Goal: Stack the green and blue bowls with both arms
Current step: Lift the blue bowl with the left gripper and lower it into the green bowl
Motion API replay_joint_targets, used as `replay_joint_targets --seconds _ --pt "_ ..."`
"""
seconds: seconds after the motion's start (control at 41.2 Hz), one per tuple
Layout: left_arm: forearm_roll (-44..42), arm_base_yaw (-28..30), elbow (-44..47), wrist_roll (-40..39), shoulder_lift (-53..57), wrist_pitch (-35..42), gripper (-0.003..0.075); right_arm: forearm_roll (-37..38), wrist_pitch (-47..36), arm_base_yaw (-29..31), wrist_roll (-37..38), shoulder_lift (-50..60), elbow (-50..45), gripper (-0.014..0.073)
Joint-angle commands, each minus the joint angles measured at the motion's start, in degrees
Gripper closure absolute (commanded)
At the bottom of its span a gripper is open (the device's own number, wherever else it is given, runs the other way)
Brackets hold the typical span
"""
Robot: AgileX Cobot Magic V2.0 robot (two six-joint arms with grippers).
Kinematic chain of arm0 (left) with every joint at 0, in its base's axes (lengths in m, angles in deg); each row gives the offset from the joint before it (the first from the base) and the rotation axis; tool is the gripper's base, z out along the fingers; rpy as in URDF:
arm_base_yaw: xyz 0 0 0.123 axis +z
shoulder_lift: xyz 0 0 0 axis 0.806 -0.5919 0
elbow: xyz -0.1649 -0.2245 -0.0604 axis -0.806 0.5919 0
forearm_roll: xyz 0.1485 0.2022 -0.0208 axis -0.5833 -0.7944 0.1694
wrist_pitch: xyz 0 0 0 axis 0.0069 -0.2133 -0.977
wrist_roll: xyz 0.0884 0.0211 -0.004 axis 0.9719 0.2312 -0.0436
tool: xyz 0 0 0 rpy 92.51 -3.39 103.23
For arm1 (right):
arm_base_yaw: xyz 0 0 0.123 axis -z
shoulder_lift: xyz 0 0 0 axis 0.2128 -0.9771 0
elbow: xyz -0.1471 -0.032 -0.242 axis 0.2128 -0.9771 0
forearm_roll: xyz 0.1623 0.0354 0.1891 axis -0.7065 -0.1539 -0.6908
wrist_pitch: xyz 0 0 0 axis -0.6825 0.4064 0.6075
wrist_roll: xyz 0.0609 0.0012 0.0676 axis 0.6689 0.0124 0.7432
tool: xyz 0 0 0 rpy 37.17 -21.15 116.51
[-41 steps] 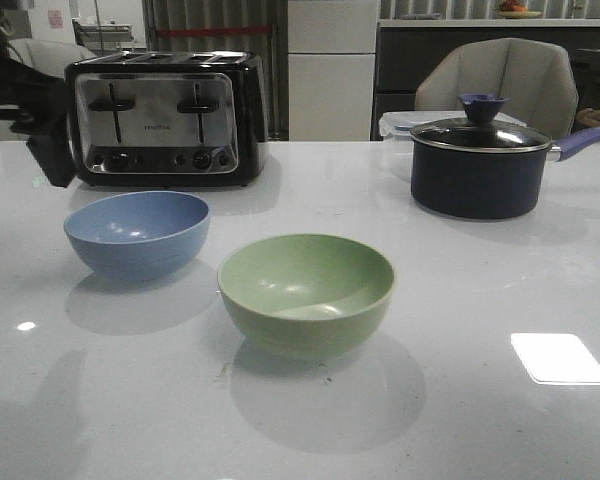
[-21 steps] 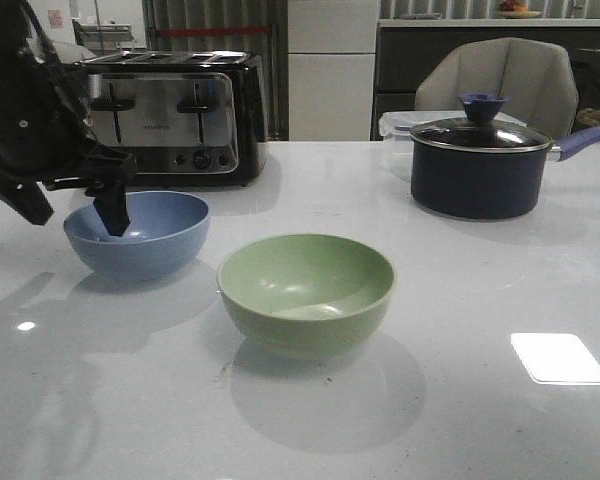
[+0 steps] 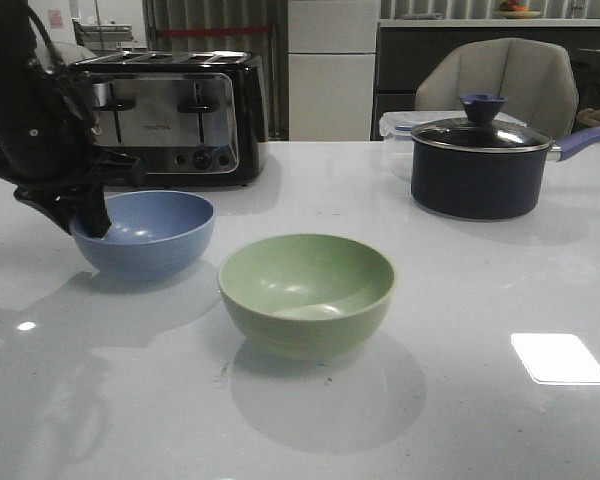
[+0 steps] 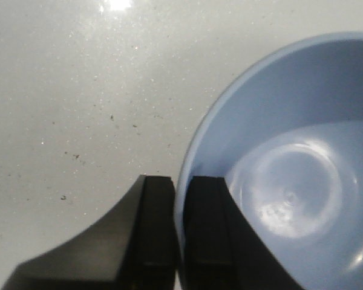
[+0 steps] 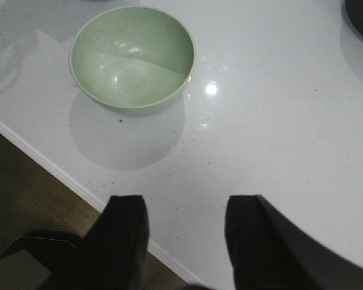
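Left wrist view shows you the left hand (image 4: 176,235) pinching the rim of the blue bowl (image 4: 290,181). One finger sits inside the bowl and the other outside, pressed together on the thin wall. That grip makes sense, because the rim is the only part thin enough to squeeze.

From the front, you see the left hand (image 3: 85,215) at the bowl's far left edge, so the arm stays out of the way of the green bowl (image 3: 307,292). The blue bowl (image 3: 143,233) sits on the worktop (image 3: 460,300), near the green one but not touching it.

Your right hand (image 5: 184,232) is spread wide and holds nothing. It hangs over the near edge of the worktop, well apart from the green bowl (image 5: 132,57), which stands upright and has nothing in it.

My guess is that your next move is to lift the blue bowl and carry it over. Go slowly, since a rim pinch may let it tilt.
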Motion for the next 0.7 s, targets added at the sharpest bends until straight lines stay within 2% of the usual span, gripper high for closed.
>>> replay_joint_targets --seconds 0.0,0.121,0.412,0.679 --pt "0.44 -0.26 -1.80 -0.02 5.59 -0.50 0.0627 -0.14 -3.12 -0.03 -0.58 0.35 1.56 0.0171" --pt "3.34 -0.26 -1.80 1.24 9.35 -2.54 0.0627 -0.14 -3.12 -0.03 -0.58 0.35 1.56 0.0171" --pt "22.42 -2.70 -1.80 21.10 17.46 -9.56 0.0627 -0.14 -3.12 -0.03 -0.58 0.35 1.56 0.0171" --pt "21.65 -11.77 -1.80 24.05 16.83 -8.29 0.0627 -0.14 -3.12 -0.03 -0.58 0.35 1.56 0.0171"
